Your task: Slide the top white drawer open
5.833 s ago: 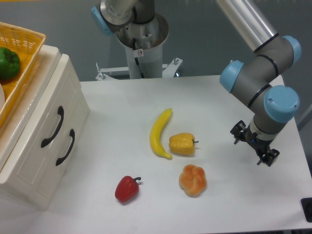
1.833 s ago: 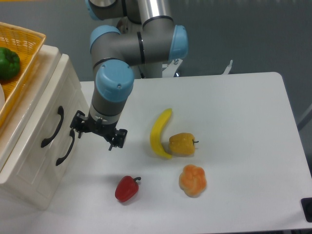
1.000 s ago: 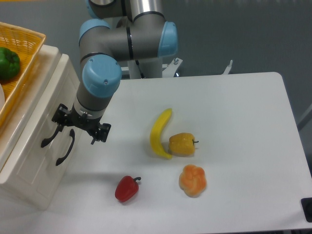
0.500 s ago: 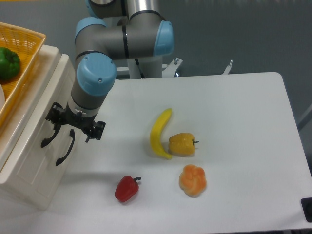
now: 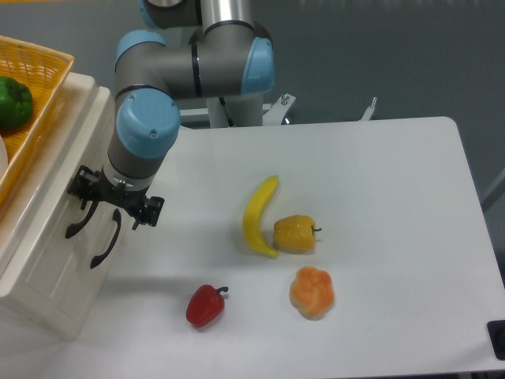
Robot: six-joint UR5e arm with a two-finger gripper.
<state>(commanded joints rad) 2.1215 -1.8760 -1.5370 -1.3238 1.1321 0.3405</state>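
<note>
1. The arm (image 5: pixel 193 67) is built of smooth silver-grey metal tubes, with a brighter polished tube running out of the top of the frame.
2. Its joints are darker grey cylinders closed by rounded light-blue caps; one cap, at mid-left, shows a ring of small recessed screw holes.
3. Thin black seams ring the joint housings where sections meet.
4. The pincer (image 5: pixel 114 200) at centre left is black, a compact angular assembly with small projecting brackets and short dark fingers.
5. A pale grey cylindrical base post stands at upper centre, with a white metal bracket at its foot.
</note>
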